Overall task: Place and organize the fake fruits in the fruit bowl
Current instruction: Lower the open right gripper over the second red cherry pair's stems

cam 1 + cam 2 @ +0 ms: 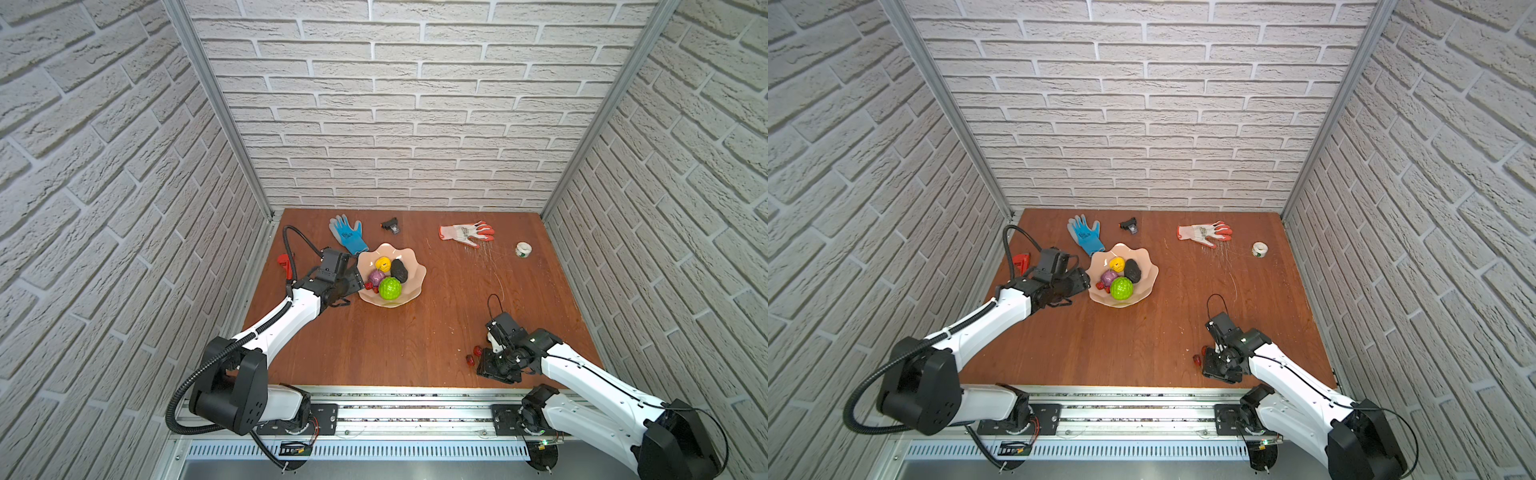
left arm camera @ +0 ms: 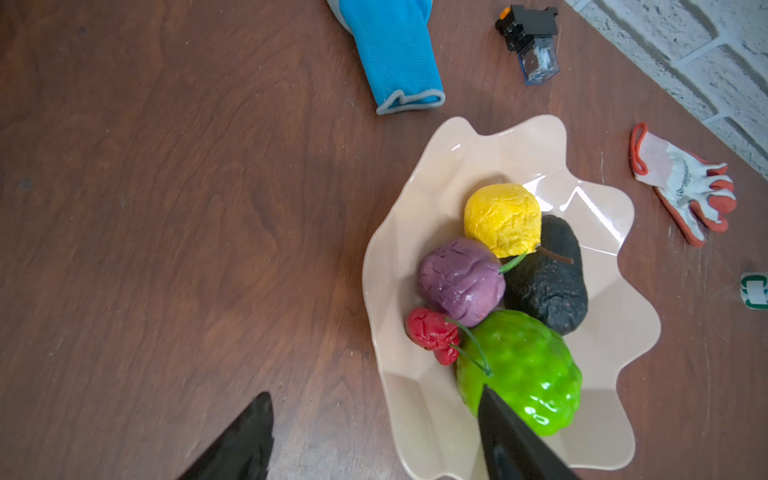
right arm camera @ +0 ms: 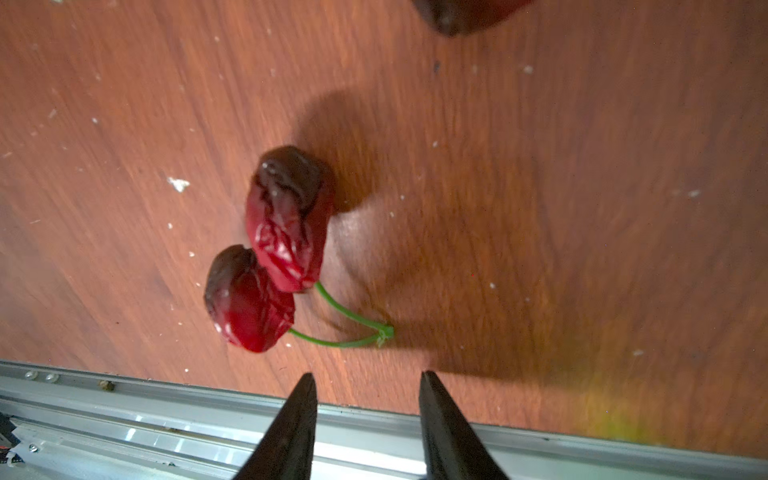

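The pale peach fruit bowl (image 1: 412, 266) (image 2: 436, 166) holds a yellow fruit (image 2: 502, 219), a purple fruit (image 2: 459, 280), a bumpy green ball (image 2: 523, 370), a black avocado (image 2: 552, 286) and a pair of red cherries (image 2: 430, 328). My left gripper (image 2: 375, 390) (image 1: 359, 283) is open at the bowl's left rim, one finger over the table and the other over the green ball. Near the front right, two stemmed red cherries (image 3: 270, 249) (image 1: 473, 356) lie on the table. My right gripper (image 3: 368, 373) is partly open, closing and empty just short of their joined stem.
A blue glove (image 1: 347, 232), a small black part (image 1: 391, 225), an orange-white glove (image 1: 467, 232) and a white tape roll (image 1: 523, 249) lie along the back. A red tool (image 1: 284, 262) sits at the left wall. The metal front rail (image 3: 124, 415) runs under the right gripper.
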You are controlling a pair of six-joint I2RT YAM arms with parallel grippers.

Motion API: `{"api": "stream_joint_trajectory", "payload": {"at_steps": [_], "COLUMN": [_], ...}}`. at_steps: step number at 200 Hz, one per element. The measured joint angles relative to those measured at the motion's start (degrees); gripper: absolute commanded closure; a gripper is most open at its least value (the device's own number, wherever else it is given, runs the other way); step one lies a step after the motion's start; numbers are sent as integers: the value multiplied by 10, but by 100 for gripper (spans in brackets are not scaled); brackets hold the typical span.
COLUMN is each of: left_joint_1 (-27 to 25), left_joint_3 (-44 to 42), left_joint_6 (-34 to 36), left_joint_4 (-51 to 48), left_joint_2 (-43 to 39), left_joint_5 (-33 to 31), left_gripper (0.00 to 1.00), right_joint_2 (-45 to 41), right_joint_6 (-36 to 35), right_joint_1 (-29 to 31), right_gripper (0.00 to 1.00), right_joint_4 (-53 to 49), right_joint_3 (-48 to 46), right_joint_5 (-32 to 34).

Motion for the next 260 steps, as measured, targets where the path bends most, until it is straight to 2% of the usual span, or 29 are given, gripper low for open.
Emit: {"api": "stream_joint_trajectory", "payload": {"at_steps": [128,152,160,163,250,260], "left_joint_1": [0,0,0,0,1,2], "left_joint_3": [0,-2,-2,-2,-3,-3], "left_joint_6": [0,0,0,0,0,0], "left_joint_4": [0,0,-2,-2,-4,-4], "left_joint_2": [-4,-7,-8,-9,-12,-12], "left_joint_5": [0,0,0,0,0,0], "left_gripper": [23,23,23,23,23,23], "right_joint_2": [31,42,46,47,36,30], "right_joint_6": [-19,-21,-22,-23,-24,-24], "right_joint_1": [-12,-13,-14,-14,-15,-15], "right_gripper": [76,82,93,94,94,91], "right_joint_4": [48,62,66,69,66,59], "right_joint_3": [-12,-10,-10,-10,-9,-5], "right_joint_5": [-11,-18,-20,-20,-17,-17]}}
